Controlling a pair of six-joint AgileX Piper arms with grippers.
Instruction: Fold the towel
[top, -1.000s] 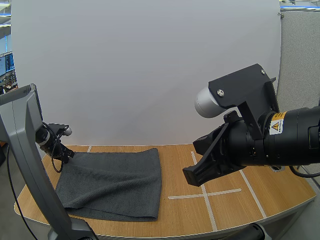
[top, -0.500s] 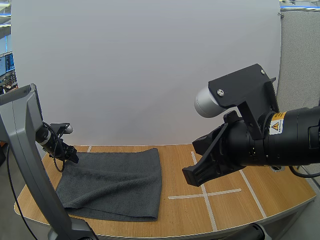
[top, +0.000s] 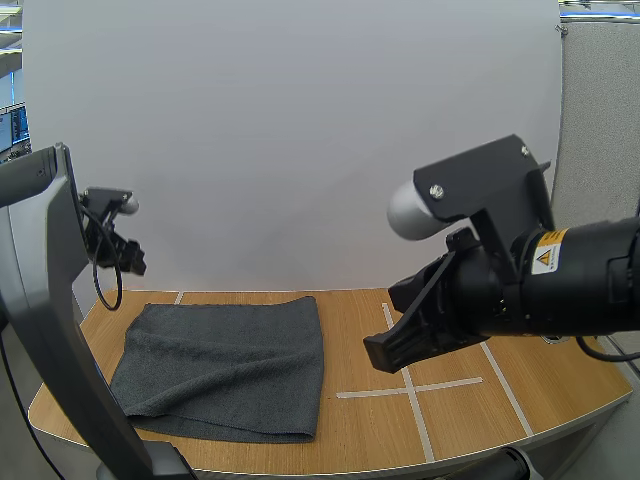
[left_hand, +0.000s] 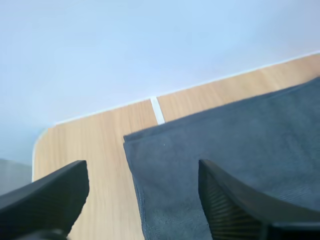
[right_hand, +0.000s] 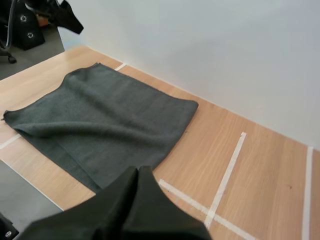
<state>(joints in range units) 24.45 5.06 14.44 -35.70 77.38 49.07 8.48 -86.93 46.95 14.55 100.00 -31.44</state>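
While our left gripper (top: 125, 255) hangs in the air above the far left corner of the table (top: 540, 390), its fingers (left_hand: 47, 197) stand wide apart with nothing between them. The dark grey towel (top: 230, 365) lies flat on the table's left half, two layers showing along its near edge. Right of it run white tape lines (top: 410, 390). Above them our right gripper (top: 395, 350) hovers, its fingers (right_hand: 137, 182) pressed together, holding nothing.
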